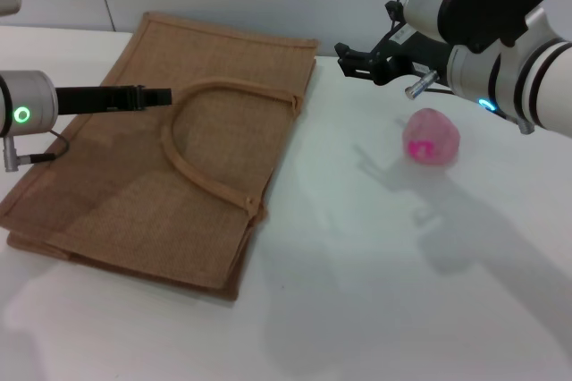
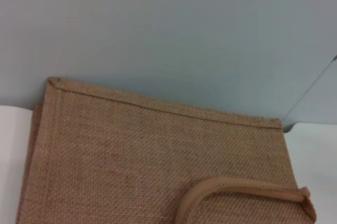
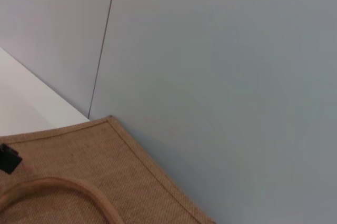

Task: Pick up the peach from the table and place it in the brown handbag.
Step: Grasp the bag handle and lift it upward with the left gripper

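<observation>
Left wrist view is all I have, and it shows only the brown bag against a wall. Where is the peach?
Observer: In the head view the peach lies on the table, to the right of the brown handbag and clear of it.
Operator: Is either tool holding it?
Observer: No. The right tool hangs open above the table, between the bag's far right corner and the peach, touching neither.
Operator: And the left tool?
Observer: The left tool reaches over the flat-lying bag, its tip beside the arched handle.
</observation>
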`<control>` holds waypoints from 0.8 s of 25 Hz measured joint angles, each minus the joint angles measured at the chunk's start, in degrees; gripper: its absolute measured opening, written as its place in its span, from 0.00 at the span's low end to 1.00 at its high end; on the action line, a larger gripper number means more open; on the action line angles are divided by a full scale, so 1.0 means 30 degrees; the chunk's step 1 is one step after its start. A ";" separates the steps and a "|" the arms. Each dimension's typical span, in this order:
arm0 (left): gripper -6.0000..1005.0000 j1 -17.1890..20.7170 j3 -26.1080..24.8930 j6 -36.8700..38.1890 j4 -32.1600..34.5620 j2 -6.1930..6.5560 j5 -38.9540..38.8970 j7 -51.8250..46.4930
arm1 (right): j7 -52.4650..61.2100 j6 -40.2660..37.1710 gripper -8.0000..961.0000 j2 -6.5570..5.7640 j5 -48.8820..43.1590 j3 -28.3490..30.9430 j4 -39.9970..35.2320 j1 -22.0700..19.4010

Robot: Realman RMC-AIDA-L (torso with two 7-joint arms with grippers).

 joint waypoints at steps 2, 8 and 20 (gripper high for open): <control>0.28 0.0083 -0.0046 0.0009 -0.0006 0.0001 -0.0083 -0.0069 | 0.0000 0.0000 0.90 0.0001 -0.0001 -0.0006 -0.0006 0.0000; 0.28 0.0204 -0.0069 0.0189 -0.0036 -0.0046 -0.0145 -0.0143 | 0.0000 0.0000 0.90 0.0000 -0.0041 -0.0074 -0.0224 -0.0081; 0.28 0.0267 0.0065 0.0645 -0.0588 -0.0143 -0.0168 -0.0012 | -0.0001 0.0422 0.90 0.0000 -0.0149 -0.0118 -0.0451 -0.0012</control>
